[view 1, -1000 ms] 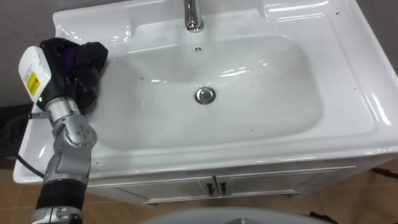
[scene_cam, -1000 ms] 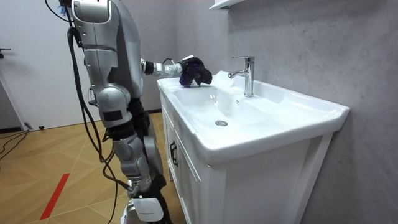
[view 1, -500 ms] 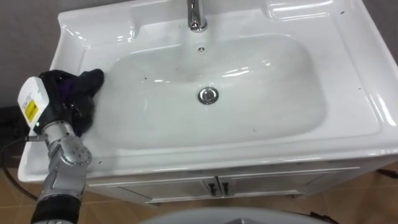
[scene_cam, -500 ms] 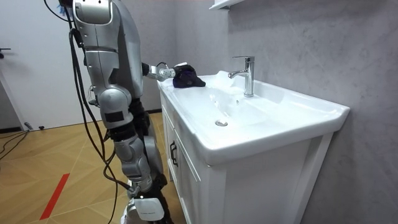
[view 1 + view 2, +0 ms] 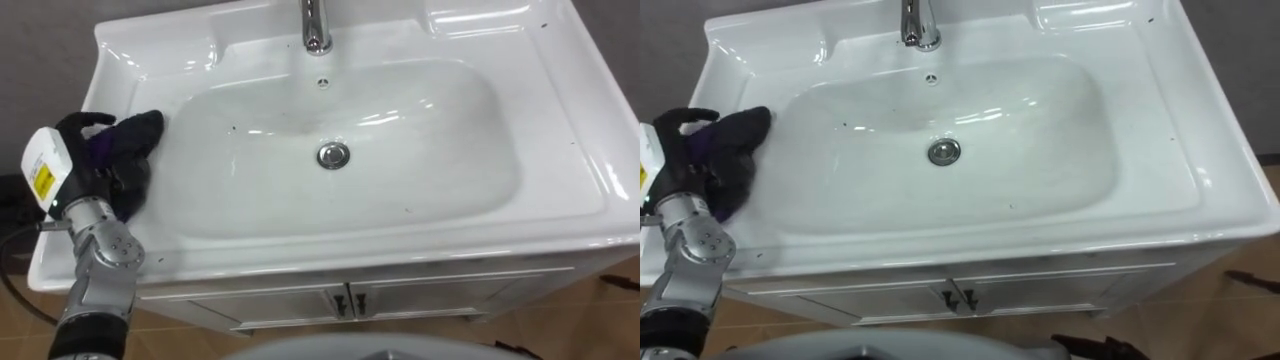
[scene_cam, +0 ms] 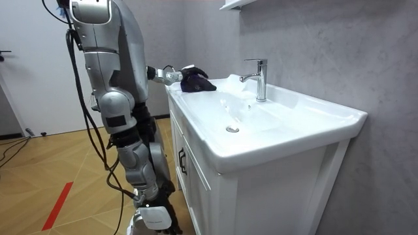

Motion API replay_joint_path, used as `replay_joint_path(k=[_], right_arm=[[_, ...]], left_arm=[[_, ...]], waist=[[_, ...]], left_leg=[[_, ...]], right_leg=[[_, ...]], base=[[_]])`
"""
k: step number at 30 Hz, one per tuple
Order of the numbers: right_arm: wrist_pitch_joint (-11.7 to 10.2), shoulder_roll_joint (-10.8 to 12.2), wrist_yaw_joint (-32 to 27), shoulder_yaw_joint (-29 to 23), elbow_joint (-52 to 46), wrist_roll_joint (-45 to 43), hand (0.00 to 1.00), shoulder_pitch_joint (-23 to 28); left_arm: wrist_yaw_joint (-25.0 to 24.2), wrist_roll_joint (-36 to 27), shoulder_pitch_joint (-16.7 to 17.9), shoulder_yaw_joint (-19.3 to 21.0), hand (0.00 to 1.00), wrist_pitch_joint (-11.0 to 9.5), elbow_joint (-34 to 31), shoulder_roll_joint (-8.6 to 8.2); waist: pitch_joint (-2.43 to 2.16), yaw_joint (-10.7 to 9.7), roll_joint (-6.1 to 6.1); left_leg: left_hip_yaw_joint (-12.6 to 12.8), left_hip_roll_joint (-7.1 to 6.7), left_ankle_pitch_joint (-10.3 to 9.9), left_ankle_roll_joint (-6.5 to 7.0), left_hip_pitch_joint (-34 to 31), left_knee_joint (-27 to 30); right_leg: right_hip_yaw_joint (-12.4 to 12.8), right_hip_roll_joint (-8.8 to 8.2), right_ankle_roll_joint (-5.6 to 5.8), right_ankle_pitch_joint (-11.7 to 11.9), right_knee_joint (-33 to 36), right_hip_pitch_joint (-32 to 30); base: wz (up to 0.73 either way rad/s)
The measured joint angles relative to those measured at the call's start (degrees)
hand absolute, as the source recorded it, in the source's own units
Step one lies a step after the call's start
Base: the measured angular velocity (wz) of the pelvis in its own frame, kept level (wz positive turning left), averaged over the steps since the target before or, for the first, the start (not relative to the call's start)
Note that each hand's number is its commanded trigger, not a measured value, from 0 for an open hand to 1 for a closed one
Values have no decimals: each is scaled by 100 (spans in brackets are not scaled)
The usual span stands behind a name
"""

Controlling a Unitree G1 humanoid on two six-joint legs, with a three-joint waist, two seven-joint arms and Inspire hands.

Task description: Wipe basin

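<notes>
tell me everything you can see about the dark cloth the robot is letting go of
The dark cloth is a soft, crumpled wad, black with a purple patch showing among its folds. It sits bunched on the flat left rim of the white basin, and its inner edge reaches the start of the bowl's slope. The left hand is opening at its outer side, fingers lifted off it, and lets it go on the rim. It looks like fabric; whether it is wet cannot be told.
</notes>
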Motion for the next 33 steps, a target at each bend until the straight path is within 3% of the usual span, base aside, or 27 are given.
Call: replay_joint_path(k=[21, 26, 30, 33], right_arm=[[-71, -1, 39, 10, -22, 19, 0, -9], [-78, -13, 76, 11, -19, 9, 0, -65], [-76, -20, 127, 5, -21, -44, 0, -84], [-78, 9, 127, 2, -21, -73, 0, -87]], left_arm=[[229, -1, -1, 3, 0, -153, -63, 2], [275, -422, -1, 2, 0, -221, -175, 93], [350, -1240, -44, 28, 0, -273, -288, 98], [346, -1260, -76, 151, 0, -273, -423, 97]], waist=[[-22, -8, 48], [-11, -17, 52], [3, -34, 36], [20, -16, 9]], left_leg=[[-19, -3, 0, 0, -50, 11], [-24, -6, 0, 0, -61, 11], [-37, -11, 1, 1, -100, 20], [-49, -9, 1, 1, -98, 21]], right_leg=[[18, -14, 3, -2, -5, -28], [-17, -22, 3, -2, -16, -23], [-107, -25, 4, -3, -24, -25], [-115, -21, 4, -3, -22, -24]], base=[[0], [2], [9], [1]])
